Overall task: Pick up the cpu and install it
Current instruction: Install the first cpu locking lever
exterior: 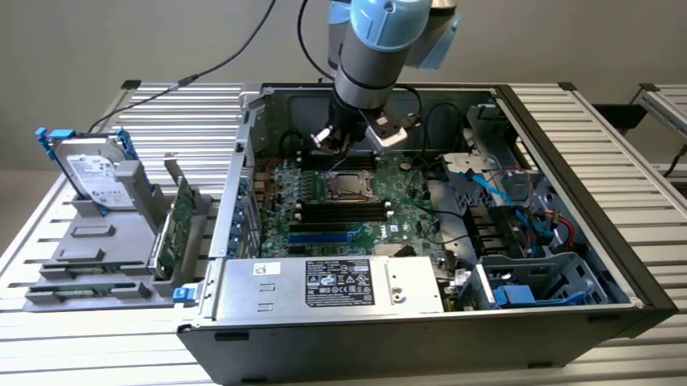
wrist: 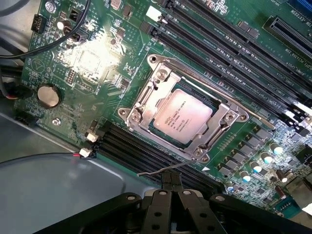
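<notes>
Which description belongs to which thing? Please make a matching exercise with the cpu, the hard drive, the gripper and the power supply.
1. cpu
2. hard drive
3. gripper
4. power supply

A. stands in the grey rack outside the case
B. shut, above the motherboard
C. lies in the motherboard socket
D. silver box with a black label, inside the case

Pairs: 1-C, 2-A, 3-B, 4-D.

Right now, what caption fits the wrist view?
Shut gripper above the motherboard, cpu sitting in its socket.

Bright glare patch on green motherboard (wrist: 97, 63)
</notes>
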Controlling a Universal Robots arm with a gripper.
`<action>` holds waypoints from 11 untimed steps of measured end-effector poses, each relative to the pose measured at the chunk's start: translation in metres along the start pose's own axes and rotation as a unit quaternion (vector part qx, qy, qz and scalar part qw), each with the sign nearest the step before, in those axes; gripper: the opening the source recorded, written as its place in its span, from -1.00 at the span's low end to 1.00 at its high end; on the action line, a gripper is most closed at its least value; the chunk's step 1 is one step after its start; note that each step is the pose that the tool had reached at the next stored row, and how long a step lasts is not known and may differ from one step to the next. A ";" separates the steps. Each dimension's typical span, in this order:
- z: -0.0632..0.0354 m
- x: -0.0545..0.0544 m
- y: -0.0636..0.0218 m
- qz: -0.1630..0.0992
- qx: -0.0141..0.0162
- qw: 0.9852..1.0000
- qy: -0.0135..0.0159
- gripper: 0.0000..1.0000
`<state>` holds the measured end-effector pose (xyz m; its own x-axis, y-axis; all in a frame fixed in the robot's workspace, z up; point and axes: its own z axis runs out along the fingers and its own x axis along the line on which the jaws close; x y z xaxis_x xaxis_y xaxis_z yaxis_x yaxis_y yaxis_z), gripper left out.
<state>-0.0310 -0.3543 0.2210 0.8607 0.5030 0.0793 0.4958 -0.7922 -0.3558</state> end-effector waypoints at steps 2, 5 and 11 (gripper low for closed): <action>-0.0001 0.000 0.0003 -0.001 0.000 1.000 0.000 -0.79; -0.0002 0.001 0.0006 -0.003 0.000 1.000 -0.001 -0.79; -0.0003 0.003 0.0018 -0.022 0.002 1.000 -0.008 -0.79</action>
<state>-0.0276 -0.3543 0.2208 0.8356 0.5436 0.0794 0.5332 -0.7675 -0.3559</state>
